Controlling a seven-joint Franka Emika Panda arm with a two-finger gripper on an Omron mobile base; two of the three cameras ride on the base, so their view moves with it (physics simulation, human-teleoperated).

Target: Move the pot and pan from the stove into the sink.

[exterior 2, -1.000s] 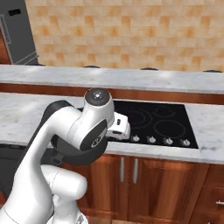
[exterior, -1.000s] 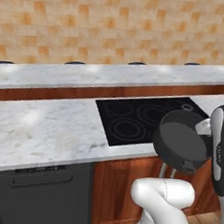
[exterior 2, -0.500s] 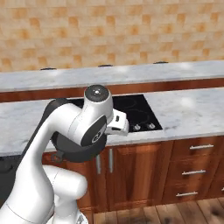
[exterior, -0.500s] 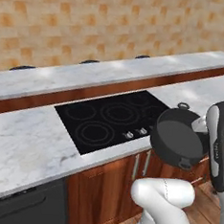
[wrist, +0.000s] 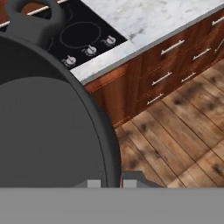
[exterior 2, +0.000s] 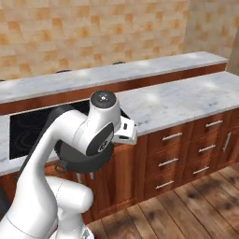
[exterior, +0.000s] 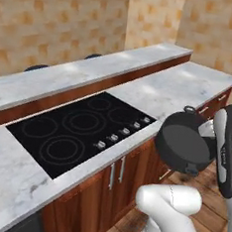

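Observation:
The dark grey pot hangs tilted in the air off the counter's front edge, over the floor, beside my white arm. In the hand view the pot fills the left side, one loop handle at the top. My gripper is shut on its rim. In the right base view the pot peeks out beneath my arm. The black stove lies bare on the counter to the left, its silver knobs along the front; the stove also appears behind my arm, and the stove above the pot. The pan and the sink are out of view.
A marble counter runs right of the stove, with a raised ledge behind it. Wooden cabinets with drawer handles stand below. Open wooden floor lies in front, under the pot.
The whole picture has shifted: the cameras have swung rightward along the counter, so the stove slides left. The pot stays in my shut gripper.

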